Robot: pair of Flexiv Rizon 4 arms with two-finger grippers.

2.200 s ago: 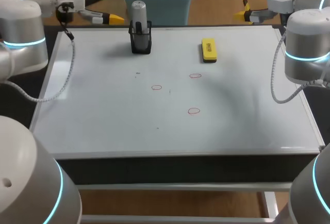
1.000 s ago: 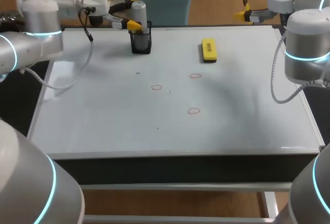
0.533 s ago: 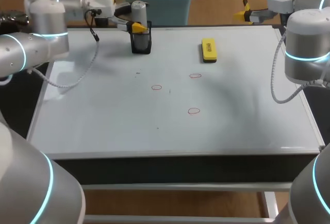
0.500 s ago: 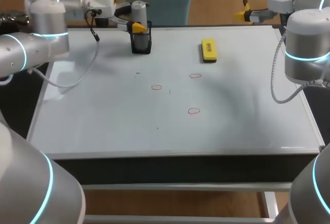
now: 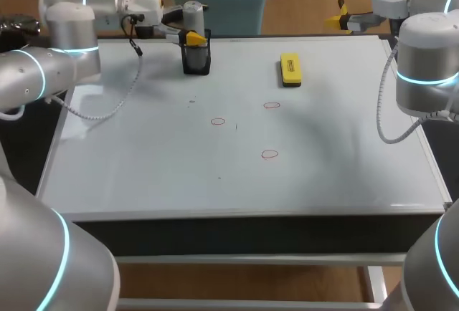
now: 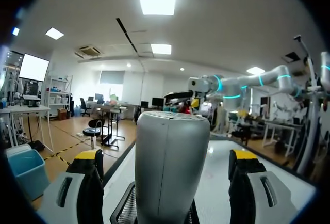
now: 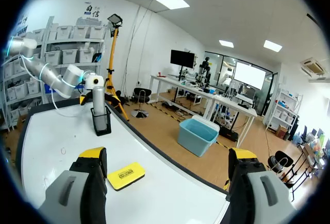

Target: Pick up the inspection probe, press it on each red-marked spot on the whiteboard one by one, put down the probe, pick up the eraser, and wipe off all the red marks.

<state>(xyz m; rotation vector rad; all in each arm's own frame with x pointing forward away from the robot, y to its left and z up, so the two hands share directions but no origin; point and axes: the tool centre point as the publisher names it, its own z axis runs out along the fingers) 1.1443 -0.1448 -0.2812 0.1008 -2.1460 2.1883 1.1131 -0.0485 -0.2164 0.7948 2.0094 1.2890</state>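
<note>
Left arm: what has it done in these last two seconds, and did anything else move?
The left arm swung in from the far left to the probe; its open pincer now straddles it without touching. The probe, its black holder, the yellow eraser, the red circles and the right arm stayed put.

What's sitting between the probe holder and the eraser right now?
Nothing. In the head view that stretch of whiteboard is bare between the black holder and the yellow eraser.
</note>
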